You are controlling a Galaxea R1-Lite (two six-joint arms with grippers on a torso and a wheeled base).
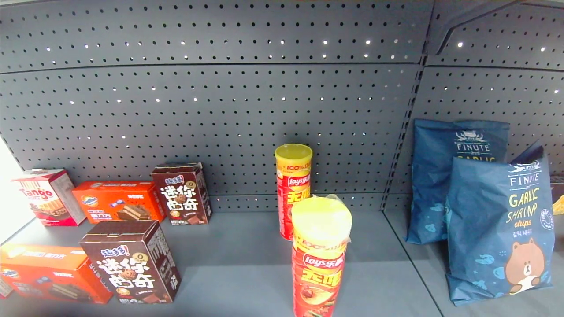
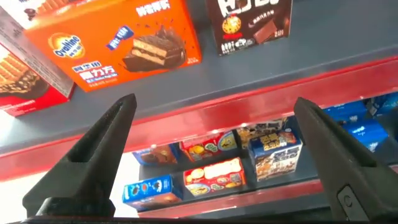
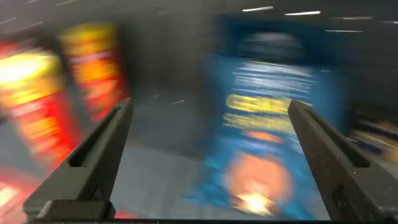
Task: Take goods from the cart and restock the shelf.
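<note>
Two red chip cans with yellow lids stand mid-shelf, one at the back and one nearer the front. Two blue chip bags lean upright at the right. My left gripper is open and holds nothing, in front of the shelf's red front edge, below an orange wafer box and a brown cookie box. My right gripper is open and holds nothing, facing a blue bag with the chip cans off to one side.
Brown cookie boxes, orange wafer boxes and a red-and-white wafer box fill the shelf's left. Bare grey shelf board lies between boxes and cans. A perforated back panel closes the rear. A lower shelf holds small boxes.
</note>
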